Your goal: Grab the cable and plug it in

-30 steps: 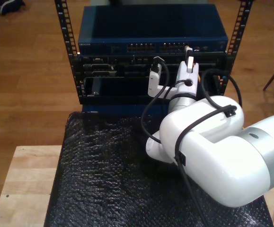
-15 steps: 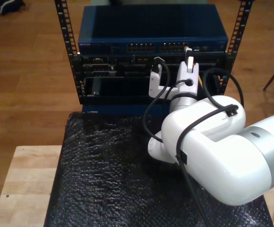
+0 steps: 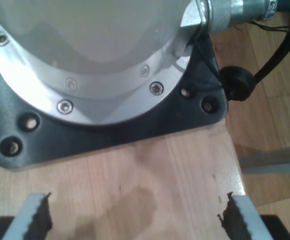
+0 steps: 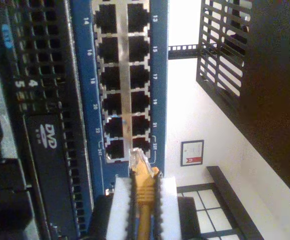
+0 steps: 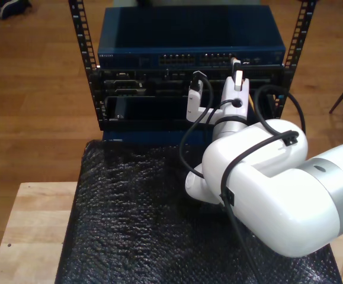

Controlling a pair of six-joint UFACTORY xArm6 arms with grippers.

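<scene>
Gripping thin yellow-orange network cable (image 4: 143, 197) just behind clear plug, my second gripper (image 4: 140, 200) clamped; cable limp, plug clip fragile. My first gripper (image 3: 134, 217) jaws apart, empty.

Second gripper (image 4: 143, 200) squeezed tight, reaching forward on a big white arm (image 5: 266, 189). First gripper (image 3: 134, 220) wide open.
</scene>
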